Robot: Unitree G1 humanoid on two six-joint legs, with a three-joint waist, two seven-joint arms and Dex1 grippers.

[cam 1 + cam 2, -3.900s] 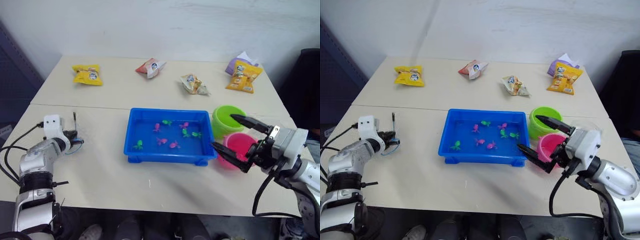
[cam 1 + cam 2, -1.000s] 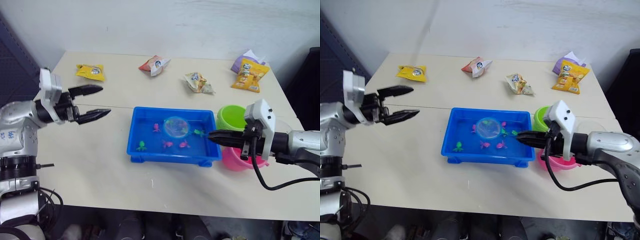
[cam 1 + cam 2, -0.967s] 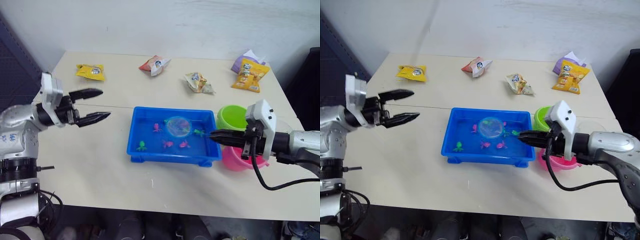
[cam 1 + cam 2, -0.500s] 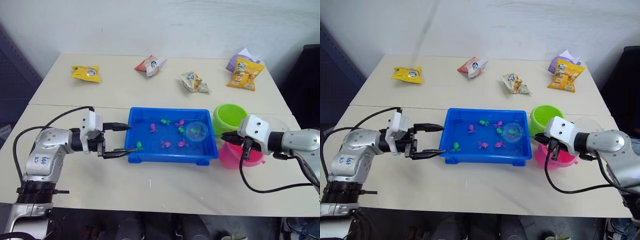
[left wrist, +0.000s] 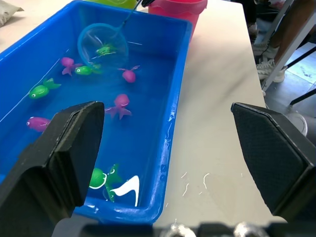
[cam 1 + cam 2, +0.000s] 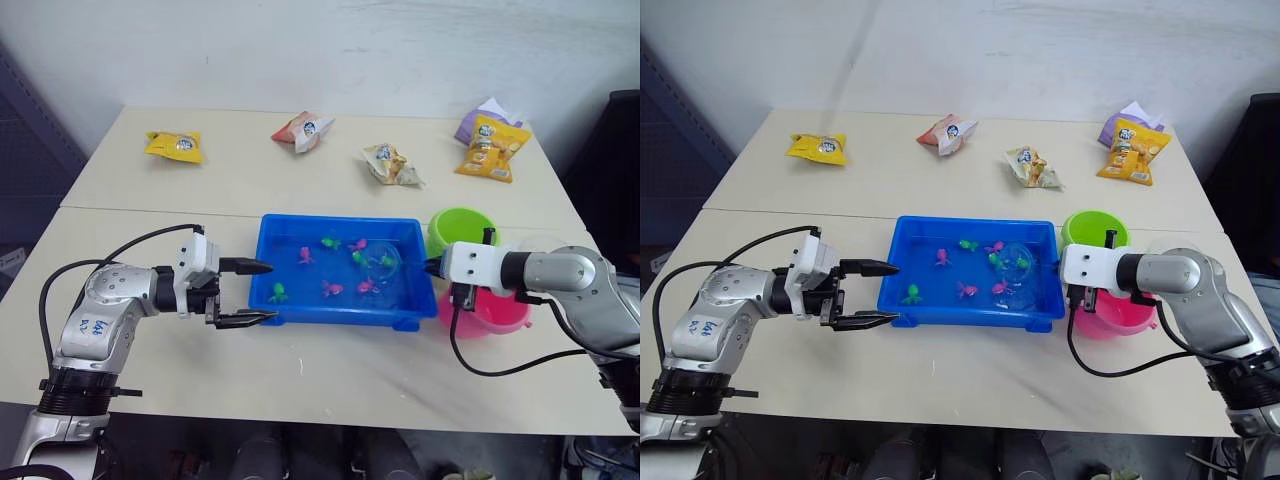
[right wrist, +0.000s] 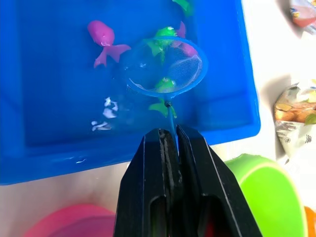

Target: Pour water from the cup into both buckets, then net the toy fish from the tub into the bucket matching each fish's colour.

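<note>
Right wrist view: right gripper [image 7: 170, 140] clamped on the net [image 7: 163, 67] handle, hoop straight ahead in the tub [image 6: 275, 235] with no fish inside, green bucket [image 6: 462, 229] just beside; left gripper [image 6: 252, 293] wide open, empty, at tub's far end.

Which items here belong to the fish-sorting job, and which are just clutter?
Job: tub, fish, net shut in the right gripper, green bucket, pink bucket.
Clutter: five snack bags along the table's far side, e.g. yellow bag.
</note>
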